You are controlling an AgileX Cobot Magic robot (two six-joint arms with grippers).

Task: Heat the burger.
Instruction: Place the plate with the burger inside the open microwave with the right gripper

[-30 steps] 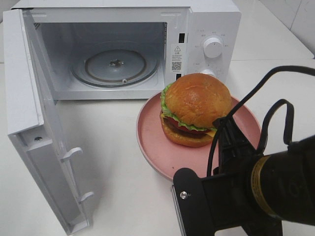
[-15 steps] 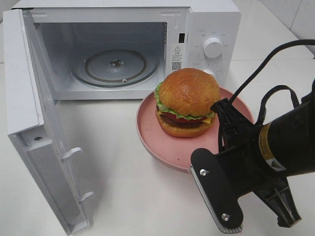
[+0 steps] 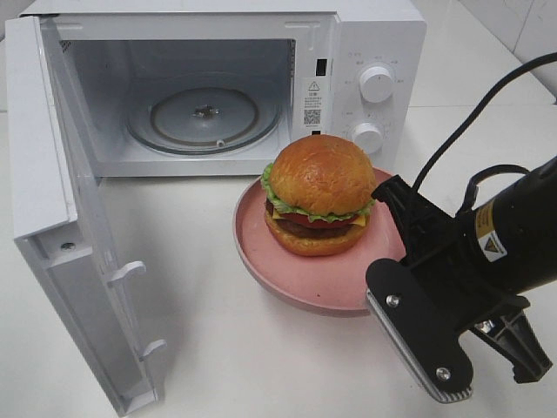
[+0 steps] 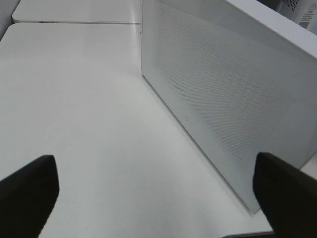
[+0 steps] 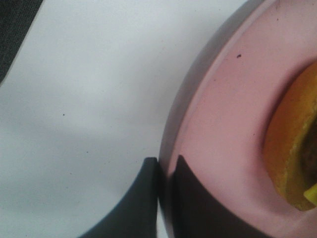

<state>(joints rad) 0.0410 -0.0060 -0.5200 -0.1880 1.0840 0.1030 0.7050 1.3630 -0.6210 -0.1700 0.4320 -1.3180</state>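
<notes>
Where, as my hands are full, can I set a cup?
Bare table lies between the open door and the pink plate, before the microwave. The glass turntable is bare too. Crowded at right: the right end effector clamps the plate rim by the burger.

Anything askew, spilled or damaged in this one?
Nothing stands out. The burger sits whole and upright on the plate, the right gripper pinches the plate's rim, and the microwave door stands open.
</notes>
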